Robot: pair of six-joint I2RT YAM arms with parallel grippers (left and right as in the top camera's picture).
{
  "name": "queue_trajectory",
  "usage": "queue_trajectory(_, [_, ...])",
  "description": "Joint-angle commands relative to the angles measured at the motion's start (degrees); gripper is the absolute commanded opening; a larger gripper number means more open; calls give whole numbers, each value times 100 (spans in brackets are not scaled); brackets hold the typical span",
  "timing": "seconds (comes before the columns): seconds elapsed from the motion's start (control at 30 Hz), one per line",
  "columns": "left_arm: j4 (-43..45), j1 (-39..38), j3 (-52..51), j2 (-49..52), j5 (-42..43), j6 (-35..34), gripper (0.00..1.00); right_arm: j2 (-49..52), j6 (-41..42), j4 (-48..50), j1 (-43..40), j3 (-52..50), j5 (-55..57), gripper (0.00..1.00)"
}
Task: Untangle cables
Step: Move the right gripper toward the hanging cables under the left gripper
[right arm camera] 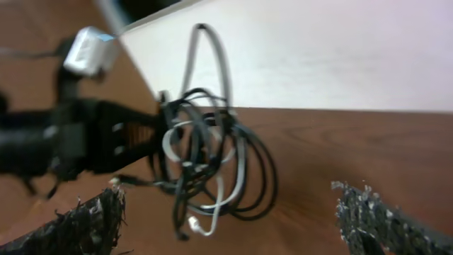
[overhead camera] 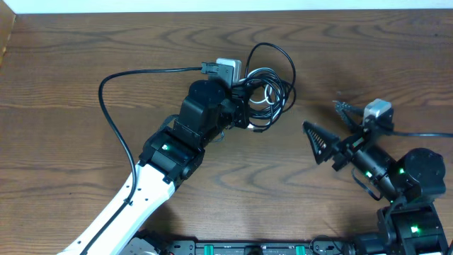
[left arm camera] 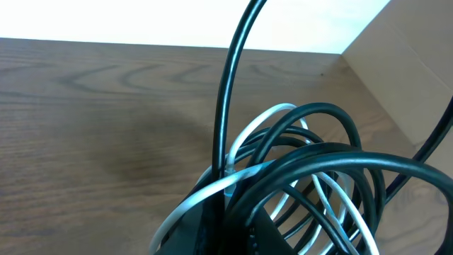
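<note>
Left jaws clamp the cables (overhead camera: 267,98) high above the tabletop, contact partly hidden; right of the cables, right jaws gape empty.

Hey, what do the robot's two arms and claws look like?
Left arm: white lower link, black upper joints, a green light, a thin black wire looping alongside. Right arm: black, green lights. Each wrist carries a silver box. Both claws black: left claw compact, right claw with triangular, ribbed fingers.

Likely a robotics lab bench: wood-grain table (overhead camera: 56,177), plain white wall (right arm camera: 340,49), left arm (overhead camera: 120,205), right arm (overhead camera: 396,177).
</note>
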Motion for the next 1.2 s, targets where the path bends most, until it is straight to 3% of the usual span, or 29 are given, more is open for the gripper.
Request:
queue_trajectory(0.0, [35, 13, 90, -66, 332, 424, 8, 68, 457, -46, -33, 90, 466, 95])
queue_trajectory(0.23, [-20, 13, 90, -66, 988, 1440, 8, 190, 522, -208, -33, 90, 850, 93])
queue_trajectory(0.8, [116, 13, 90, -66, 964, 1281, 8, 221, 542, -337, -33, 90, 828, 94])
queue_trajectory(1.0, [114, 13, 90, -66, -2, -83, 8, 221, 542, -332, -33, 90, 643, 92])
queue_trajectory(1.17, [203, 13, 90, -63, -160, -929, 8, 221, 542, -286, -33, 90, 420, 92])
